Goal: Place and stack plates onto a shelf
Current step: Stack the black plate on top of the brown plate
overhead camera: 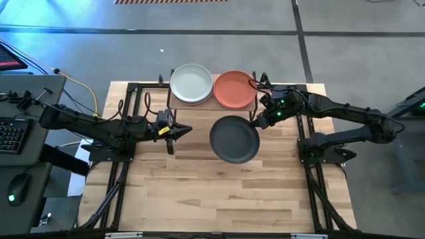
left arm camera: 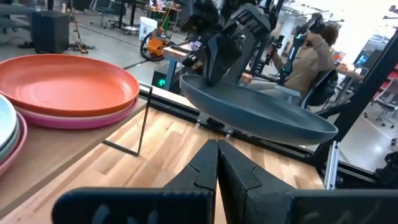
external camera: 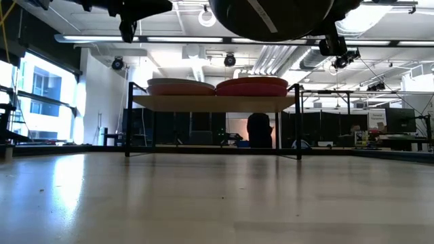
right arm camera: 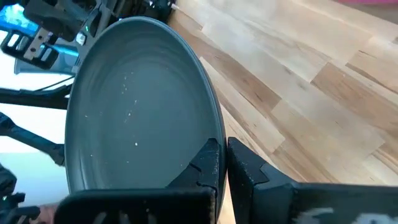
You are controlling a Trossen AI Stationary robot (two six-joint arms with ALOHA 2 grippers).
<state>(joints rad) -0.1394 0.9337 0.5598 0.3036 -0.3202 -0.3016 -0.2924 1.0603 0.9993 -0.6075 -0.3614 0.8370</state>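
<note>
On the shelf [overhead camera: 212, 103] stand two stacks: a pale grey-white plate [overhead camera: 191, 83] tops the left one, over a pink plate [left arm camera: 12, 152]. A terracotta plate [overhead camera: 234, 88] tops the right one, over a pink plate [left arm camera: 74, 118]. My right gripper [overhead camera: 255, 121] is shut on a dark grey plate [overhead camera: 234, 139], which is in the air in front of the shelf. My left gripper [overhead camera: 182, 131] is shut and touches nothing; it is left of that plate, pointing at it. My right gripper pinches the dark grey plate's rim [right arm camera: 211, 134] on its right far side, with one finger [right arm camera: 202, 165] on the inner face and the other outside. The fingers reach in from the table's right. The plate is lifted clear of the table and lies nearly level [left arm camera: 255, 112].
Black frame rails [overhead camera: 129, 119] run along both sides of the wooden tabletop [overhead camera: 212, 192]. The shelf's thin black legs [external camera: 129, 118] stand on the far half. A person [left arm camera: 308, 56] sits in the room beyond the table.
</note>
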